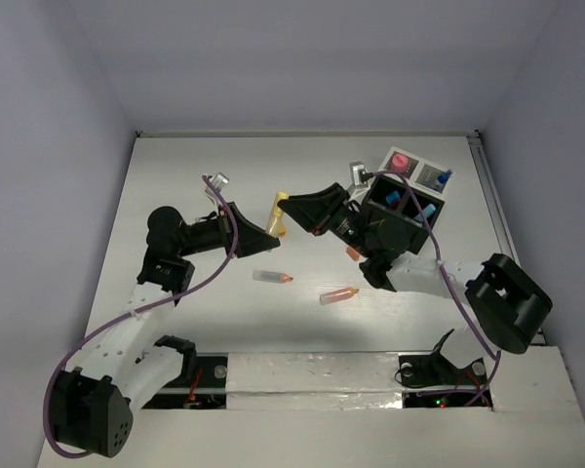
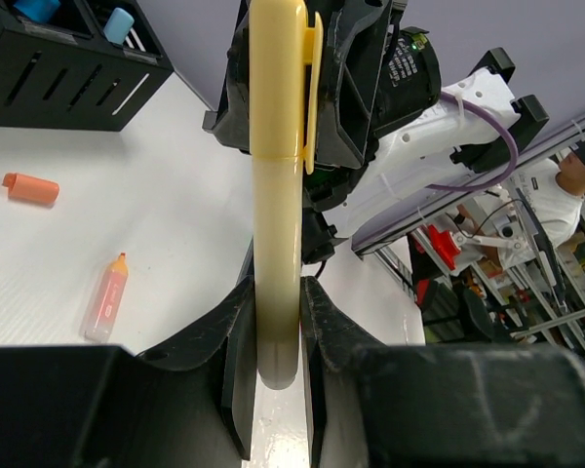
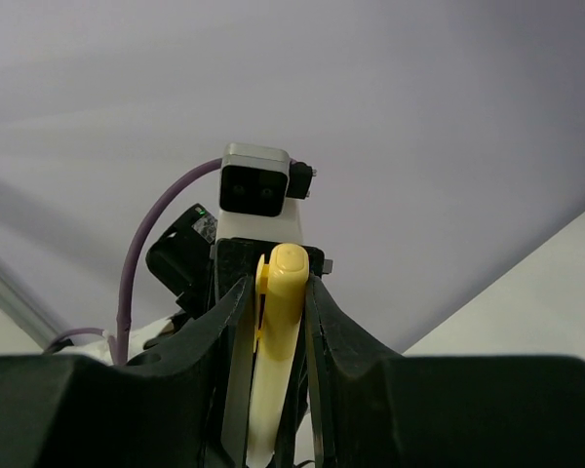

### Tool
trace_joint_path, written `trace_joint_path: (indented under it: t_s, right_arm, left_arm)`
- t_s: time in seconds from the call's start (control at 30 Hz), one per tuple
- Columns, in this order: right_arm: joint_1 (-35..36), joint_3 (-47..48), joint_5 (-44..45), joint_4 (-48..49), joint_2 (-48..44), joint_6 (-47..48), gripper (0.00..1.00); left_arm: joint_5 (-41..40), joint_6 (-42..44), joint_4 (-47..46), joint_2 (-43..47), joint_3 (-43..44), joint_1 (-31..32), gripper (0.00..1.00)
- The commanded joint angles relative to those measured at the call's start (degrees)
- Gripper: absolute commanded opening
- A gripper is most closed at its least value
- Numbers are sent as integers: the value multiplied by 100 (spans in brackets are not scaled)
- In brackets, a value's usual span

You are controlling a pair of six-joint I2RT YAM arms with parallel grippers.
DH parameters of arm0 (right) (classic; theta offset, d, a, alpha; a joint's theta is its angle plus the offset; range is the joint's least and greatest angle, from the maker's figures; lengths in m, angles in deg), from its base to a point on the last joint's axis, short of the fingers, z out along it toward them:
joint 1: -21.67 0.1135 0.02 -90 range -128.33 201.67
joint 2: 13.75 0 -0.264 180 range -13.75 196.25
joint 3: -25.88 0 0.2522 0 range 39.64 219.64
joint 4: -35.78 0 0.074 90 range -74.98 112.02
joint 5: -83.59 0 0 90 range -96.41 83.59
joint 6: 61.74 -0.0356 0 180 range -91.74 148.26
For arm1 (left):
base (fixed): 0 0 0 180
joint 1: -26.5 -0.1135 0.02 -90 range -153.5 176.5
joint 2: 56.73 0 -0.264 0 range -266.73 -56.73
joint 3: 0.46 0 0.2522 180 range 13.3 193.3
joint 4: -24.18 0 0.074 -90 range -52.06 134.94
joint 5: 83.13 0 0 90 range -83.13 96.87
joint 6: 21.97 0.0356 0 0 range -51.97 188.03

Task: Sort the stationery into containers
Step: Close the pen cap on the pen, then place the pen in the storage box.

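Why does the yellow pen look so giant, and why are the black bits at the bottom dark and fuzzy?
Left wrist view: the yellow pen is right by the lens, so it looks huge; the left gripper is too close, dark and blurry. Right wrist view: the right gripper is dark and soft-edged too. Top external view: even light, soft shadows, pen looks small.

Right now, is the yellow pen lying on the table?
No, the yellow pen is clamped between the left gripper at one end and the right gripper at the capped end.
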Motion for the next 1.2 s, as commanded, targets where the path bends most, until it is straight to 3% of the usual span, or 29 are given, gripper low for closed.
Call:
trace_joint_path:
  t_s: [0.0, 0.13, 0.3, 0.33, 0.37, 0.5, 0.63, 0.67, 0.8, 0.87, 1.1, 1.17]
  right_arm:
    - [848, -512, -2017, -1796, 315, 449, 0]
    - [900, -574, -1956, -1946, 175, 511, 0]
    - [900, -22, -1255, -2639, -133, 1054, 0]
    - [900, 102, -1053, -2832, -194, 1152, 0]
    - [778, 347, -659, -3208, -282, 1283, 0]
    - [296, 656, 143, -3545, -440, 1294, 0]
    - [-345, 894, 505, -3537, -528, 1021, 0]
    - [-461, 920, 601, -3511, -572, 995, 0]
    - [-901, 894, 960, -3834, -897, 1247, 0]
    - [-1102, 859, 1347, -4446, -1282, 1494, 0]
    - [-1770, 297, 4533, -5979, -2741, 3031, 0]
    - [-1973, 147, 5020, -6129, -2910, 3278, 0]
  left_arm:
    - [-1262, 141, -1322, 244, 1045, -39, 0]
    - [-1288, 124, -1304, 261, 1072, -92, 0]
    - [-1297, 175, -1147, 331, 861, -92, 3]
    - [-1314, 272, -989, 384, 843, -92, 10]
    - [-1349, 551, -562, 524, 826, -92, 25]
    - [-1683, 1501, 837, 1007, 747, -92, 58]
    - [-2140, 2284, 2025, 1473, 641, -92, 73]
    - [-2358, 2425, 2418, 1666, 624, -92, 88]
    - [-2782, 2917, 3010, 2001, 571, -92, 98]
    - [-2948, 3111, 3160, 2054, 536, -92, 99]
    - [-3222, 3367, 3345, 1966, 404, -14, 99]
    - [-3248, 3384, 3511, 1992, 421, 75, 99]
